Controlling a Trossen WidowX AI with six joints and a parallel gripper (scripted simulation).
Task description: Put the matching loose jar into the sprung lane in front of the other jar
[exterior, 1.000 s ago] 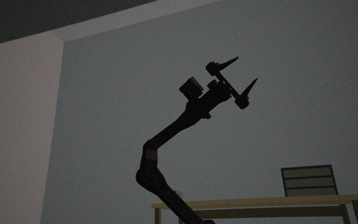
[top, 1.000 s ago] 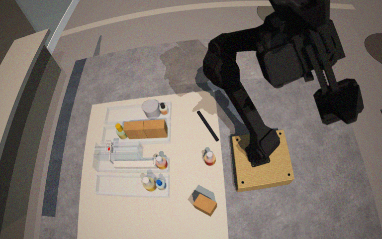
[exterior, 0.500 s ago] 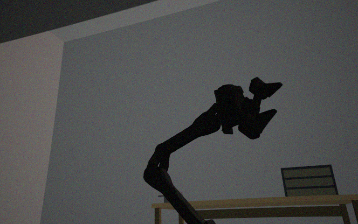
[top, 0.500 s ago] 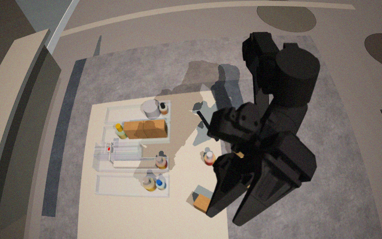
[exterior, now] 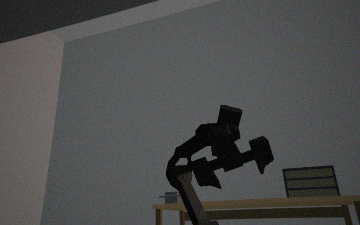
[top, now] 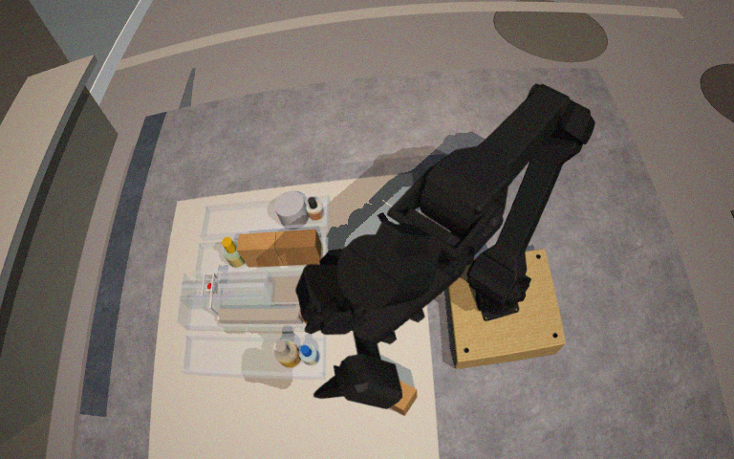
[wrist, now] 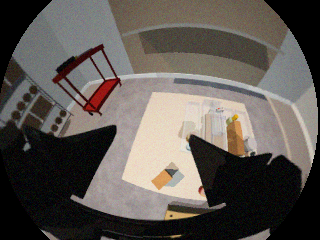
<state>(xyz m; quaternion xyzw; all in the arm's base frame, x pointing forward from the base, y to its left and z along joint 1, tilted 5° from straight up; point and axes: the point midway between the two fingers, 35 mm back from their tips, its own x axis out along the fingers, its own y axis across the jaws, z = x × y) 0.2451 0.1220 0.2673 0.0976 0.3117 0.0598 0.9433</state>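
A black robot arm (top: 486, 216) was bent low over a cream worktop (top: 216, 422), and its tool (exterior: 240, 179) hung above the worktop with nothing between its two pointed fingers (exterior: 261, 165), which stood wide apart.

From overhead, the arm covered the middle of the worktop. Under it, on the side the fingertips pointed towards, lay a row of clear plastic trays. Among them was the clear plastic sprung lane (top: 238, 295), with a red dot on the pusher plate (top: 208, 285) at its far end. The lane's near end, closest to the tool, was hidden by the arm, so the jar in it could not be seen.

The loose jar was also hidden under the arm in the overhead view. In the wrist camera's view, a small red speck (wrist: 202, 191) showed on the worktop against the edge of one finger. It was too small to tell whether it was the jar.

A small orange cardboard box (top: 405, 400) lay on the worktop just below the tool, half covered by one finger. In the tray next to the lane, near the fingertips, stood a blue-capped bottle (top: 308, 354) and an amber bottle (top: 286, 351).
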